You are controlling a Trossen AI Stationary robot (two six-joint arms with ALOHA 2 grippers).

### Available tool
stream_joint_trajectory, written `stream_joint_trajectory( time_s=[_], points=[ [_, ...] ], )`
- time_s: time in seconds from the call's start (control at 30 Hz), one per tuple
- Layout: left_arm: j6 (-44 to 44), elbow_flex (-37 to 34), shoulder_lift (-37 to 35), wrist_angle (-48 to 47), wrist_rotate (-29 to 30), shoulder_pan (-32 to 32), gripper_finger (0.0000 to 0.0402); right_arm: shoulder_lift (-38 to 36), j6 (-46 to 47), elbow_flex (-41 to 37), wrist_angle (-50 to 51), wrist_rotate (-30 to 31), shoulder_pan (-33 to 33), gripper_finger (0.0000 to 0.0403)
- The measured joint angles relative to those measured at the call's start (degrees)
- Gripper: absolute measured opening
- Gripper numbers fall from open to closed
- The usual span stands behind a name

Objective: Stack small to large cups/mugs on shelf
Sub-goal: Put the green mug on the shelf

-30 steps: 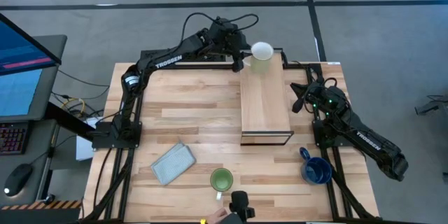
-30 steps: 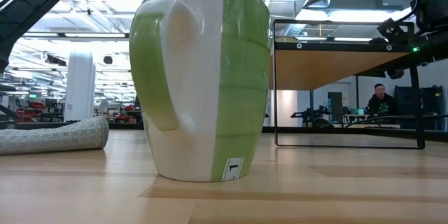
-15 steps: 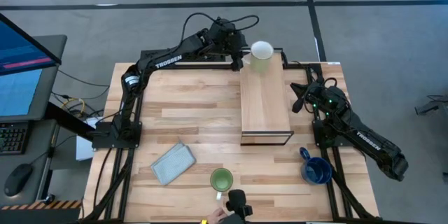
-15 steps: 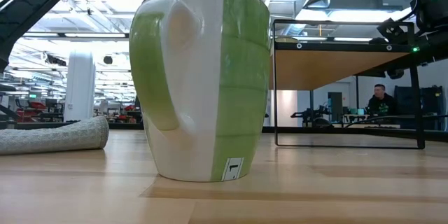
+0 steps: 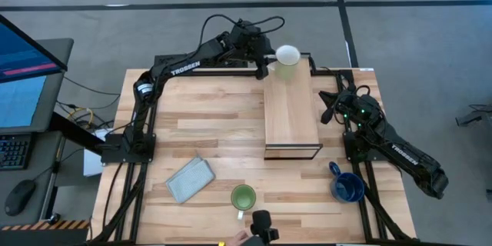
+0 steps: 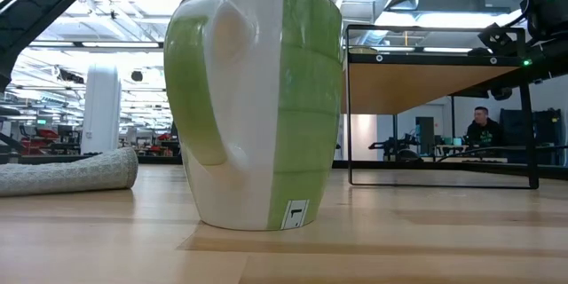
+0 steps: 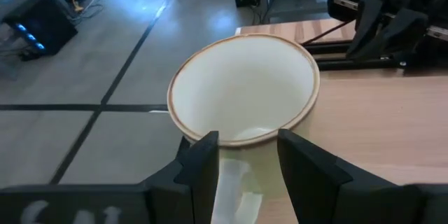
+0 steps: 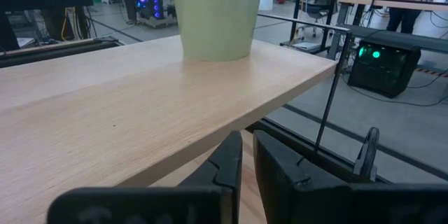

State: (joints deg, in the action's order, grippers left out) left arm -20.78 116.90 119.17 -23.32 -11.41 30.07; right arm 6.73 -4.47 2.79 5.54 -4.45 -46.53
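The white mug (image 5: 287, 55) stands upright on the far end of the light-wood shelf (image 5: 290, 115); it also shows in the right wrist view (image 8: 215, 14). My left gripper (image 7: 245, 175) is at the mug's left side, part open around its handle. The light green mug (image 5: 244, 197) stands on the table near the front edge and fills the low view (image 6: 257, 98). The dark blue mug (image 5: 347, 187) stands at the front right. My right gripper (image 8: 246, 159) is slightly open and empty beside the shelf's right edge (image 5: 327, 109). My left gripper has the white mug's handle (image 7: 234, 182) between its two fingers (image 7: 203, 171), coming about level from the table's left side. The mug stands upright with its base on the shelf top, mouth up.
A folded grey-blue cloth (image 5: 190, 178) lies at the front left, also in the low view (image 6: 71, 170). The shelf's open end (image 6: 435, 62) stands raised on thin black legs. A person's hand holds a dark object at the front edge. A person (image 6: 484, 129) is far behind.
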Motion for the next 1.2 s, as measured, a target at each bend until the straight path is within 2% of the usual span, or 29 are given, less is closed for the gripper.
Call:
stream_joint_trajectory(
  time_s=[0.2, 0.43, 0.5, 0.7, 0.8, 0.87, 1.07, 1.2],
  points=[
    [-2.28, 1.27, -1.27, -0.41, 0.06, -0.04, 0.0138, 0.0, 0.0, 0.0, 0.0, 0.02, -0.01, 0.006],
    [-2.54, 1.62, -8.29, -0.14, -1.42, -0.18, 0.0138, -0.01, 0.0, 0.0, 0.0, 0.07, 0.0, 0.006],
    [-2.55, 1.62, -10.99, -1.13, -4.46, 0.21, 0.0138, 0.0, 0.01, 0.0, 0.01, 0.13, -0.01, 0.006],
    [-2.39, -0.09, -19.09, -4.46, -18.56, 2.66, 0.0138, 0.01, 0.02, 0.0, 0.02, 0.15, 0.0, 0.006],
    [-0.96, -5.58, -22.89, -1.14, -18.23, 3.61, 0.0138, 0.01, 0.02, 0.0, 0.02, 0.15, -0.01, 0.006],
    [1.28, -10.81, -25.63, 3.36, -14.76, 4.03, 0.0138, 0.01, 0.02, 0.0, 0.02, 0.15, -0.01, 0.006],
    [6.3, -31.64, -37.08, 20.85, -10.25, 4.91, 0.0138, 0.01, 0.02, 0.0, 0.02, 0.15, -0.01, 0.006],
    [7.48, -45.16, -45.42, 29.96, -4.05, 3.15, 0.0138, 0.01, 0.02, 0.0, 0.02, 0.15, -0.01, 0.006]
  ],
)
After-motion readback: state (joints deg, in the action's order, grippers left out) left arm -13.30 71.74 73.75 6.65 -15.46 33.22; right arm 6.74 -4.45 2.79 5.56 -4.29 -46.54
